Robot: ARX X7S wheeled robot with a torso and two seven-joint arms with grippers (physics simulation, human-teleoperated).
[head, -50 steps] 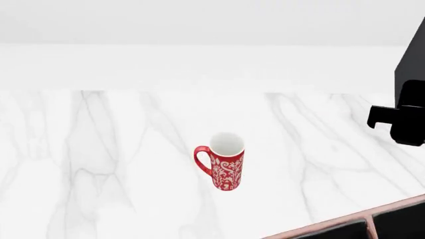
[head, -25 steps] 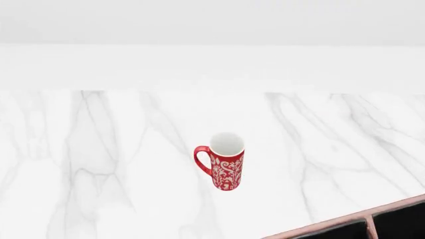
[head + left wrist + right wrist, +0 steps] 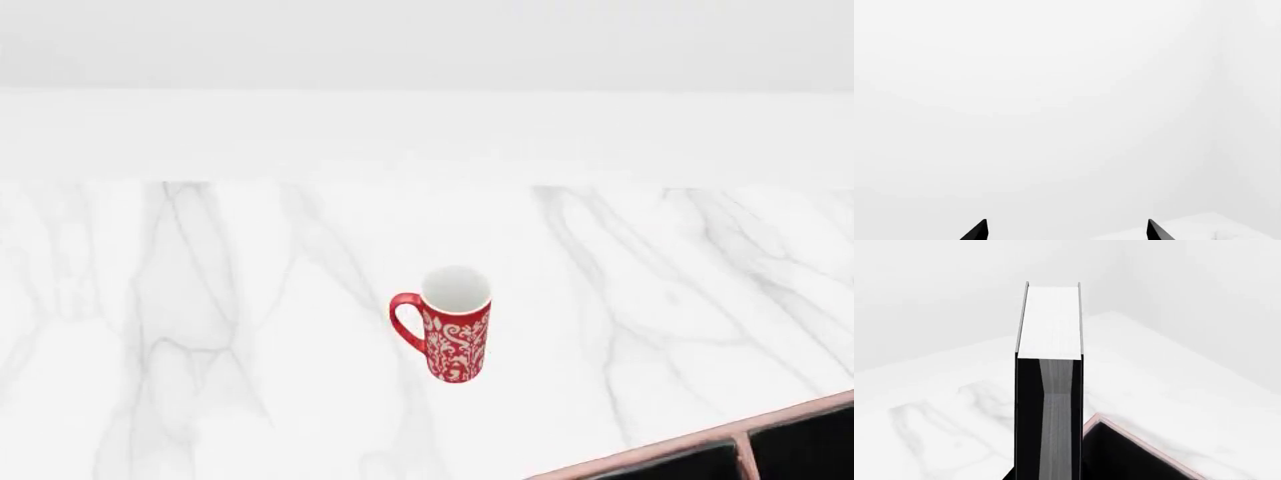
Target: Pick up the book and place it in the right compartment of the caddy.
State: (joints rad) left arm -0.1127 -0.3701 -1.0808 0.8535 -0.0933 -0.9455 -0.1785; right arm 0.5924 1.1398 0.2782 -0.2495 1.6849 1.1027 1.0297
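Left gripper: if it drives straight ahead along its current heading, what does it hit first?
Nothing close: beyond the left gripper, jaws apart, lies only blank white background, with a countertop corner off-axis. Depth unclear.

Caddy (image 3: 747, 445) cut off at head view's 5 o'clock corner, only rim and black interior showing. Book (image 3: 1048, 390) lower part cropped; right gripper unseen. Left gripper (image 3: 1066, 231) just fingertips.

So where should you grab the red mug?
Probably around the tall body of the mug, near its middle, coming from the robot's right. It stands upright, and its handle sticks out to the left, so the right side is smooth and free.
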